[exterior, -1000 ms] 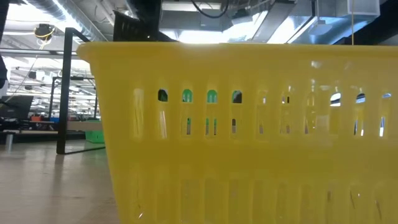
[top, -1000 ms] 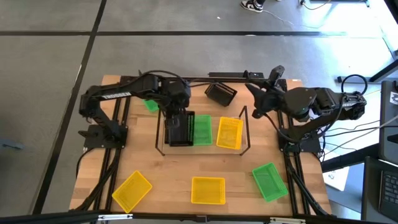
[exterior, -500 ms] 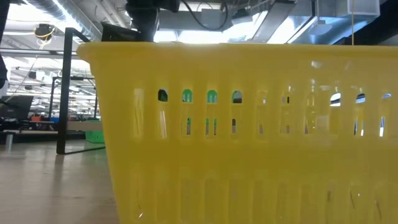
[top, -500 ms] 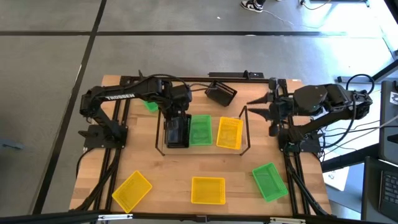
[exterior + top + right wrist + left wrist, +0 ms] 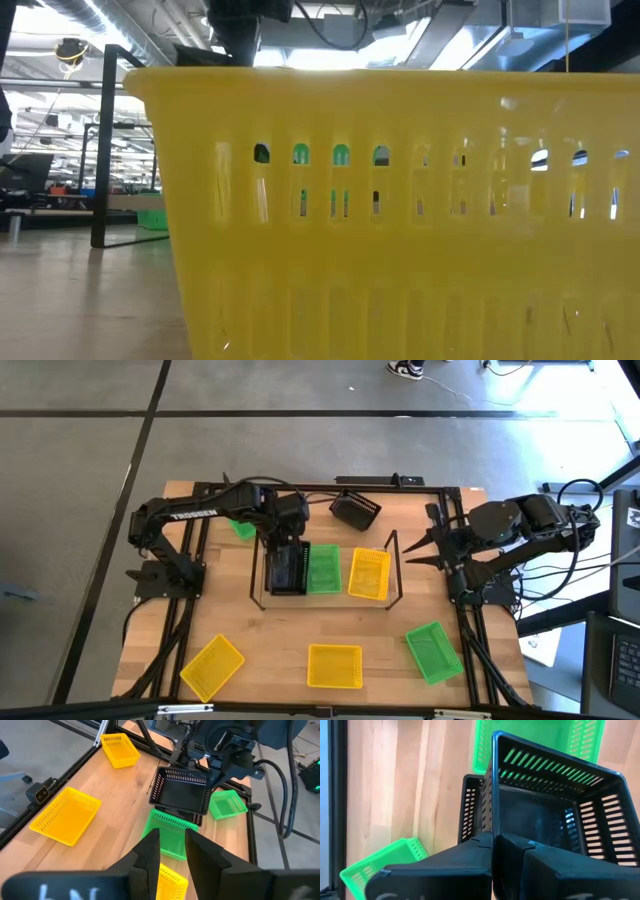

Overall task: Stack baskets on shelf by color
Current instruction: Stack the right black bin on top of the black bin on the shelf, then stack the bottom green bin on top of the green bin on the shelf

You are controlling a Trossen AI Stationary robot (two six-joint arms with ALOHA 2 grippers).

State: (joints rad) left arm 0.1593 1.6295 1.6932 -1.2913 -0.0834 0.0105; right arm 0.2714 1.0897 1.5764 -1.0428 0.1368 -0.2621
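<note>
My left gripper (image 5: 285,550) hangs over the left bay of the wire shelf (image 5: 395,565), shut on a black basket (image 5: 550,805). A second black basket (image 5: 471,802) sits under it in that bay. The middle bay holds a green basket (image 5: 322,568) and the right bay a yellow one (image 5: 369,573). My right gripper (image 5: 412,548) is open and touches nothing; it hovers at the shelf's right end, pointing toward the table's left. My left gripper pinches the held black basket by one wall just under the rim (image 5: 493,820), with one finger (image 5: 530,852) inside and one (image 5: 470,850) outside. It comes from above. The basket is tilted over the lower black basket; whether the two touch, I cannot tell.
A third black basket (image 5: 355,510) lies at the far edge and a green one (image 5: 243,528) behind my left arm. Along the near edge lie two yellow baskets (image 5: 212,665) (image 5: 334,665) and a green one (image 5: 434,651). A yellow basket (image 5: 400,200) fills the low view.
My right gripper has drawn back from the far edge, by the loose black basket, toward the table's near and right side, turning so that it points left at the shelf's right end. My left gripper has stayed over the left bay, still holding its black basket.
</note>
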